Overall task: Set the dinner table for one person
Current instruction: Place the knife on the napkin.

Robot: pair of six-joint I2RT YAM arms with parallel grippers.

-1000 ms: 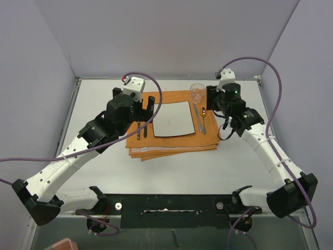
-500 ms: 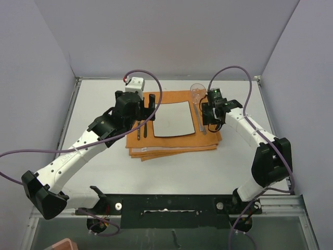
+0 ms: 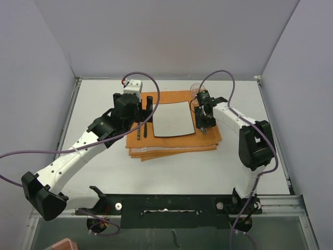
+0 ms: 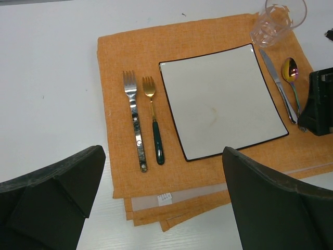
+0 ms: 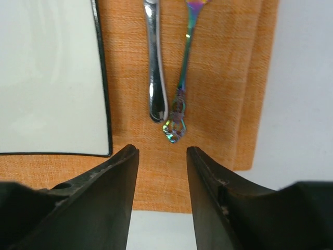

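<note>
The matte, pale dinner table spreads beneath both arms. Near its far edge lies a coarse-woven orange placemat bearing a square, black-rimmed white plate. A steel knife and an iridescent spoon lie toward the mat's right edge. The left gripper gapes wide. The right gripper stands narrowly parted, holding nothing.

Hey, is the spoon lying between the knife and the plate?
No, the knife lies right beside the plate, and the spoon lies on the knife's outer side, on the orange placemat.
</note>
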